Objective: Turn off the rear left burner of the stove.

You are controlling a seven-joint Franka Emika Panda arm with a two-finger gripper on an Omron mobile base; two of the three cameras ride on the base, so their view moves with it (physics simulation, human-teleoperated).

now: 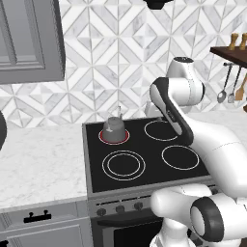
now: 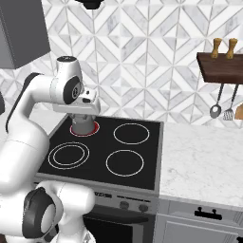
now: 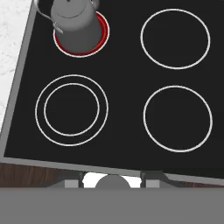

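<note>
I am looking down along the gripper (image 3: 112,181), and its grey tips are sitting well apart at the bottom of the hand view, open with nothing between them. Directly under the hand I am seeing the grey front edge of the stove (image 3: 109,166), and the black glass is spreading out ahead of the tool. Nearest ahead and to one side the double white-ringed zone (image 3: 71,110) is lying, with a single white-ringed zone (image 3: 177,118) beside it on the other side. Nothing is standing on either of these. Farther out, beyond the double ring, the rear left burner (image 3: 102,36) is glowing red, and a grey kettle (image 3: 76,24) is sitting right on it, covering most of the ring. Another bare white ring (image 3: 175,38) is lying at the far side next to it. From the left base view, the row of small dark knobs (image 1: 119,209) is running along the front panel, low beneath the cooktop, and the arm's white elbow is crowding that panel's right end. Beyond the stove, a marble counter (image 2: 204,159) is stretching off, and utensils (image 2: 223,107) are hanging under a dark shelf (image 2: 222,66).
</note>
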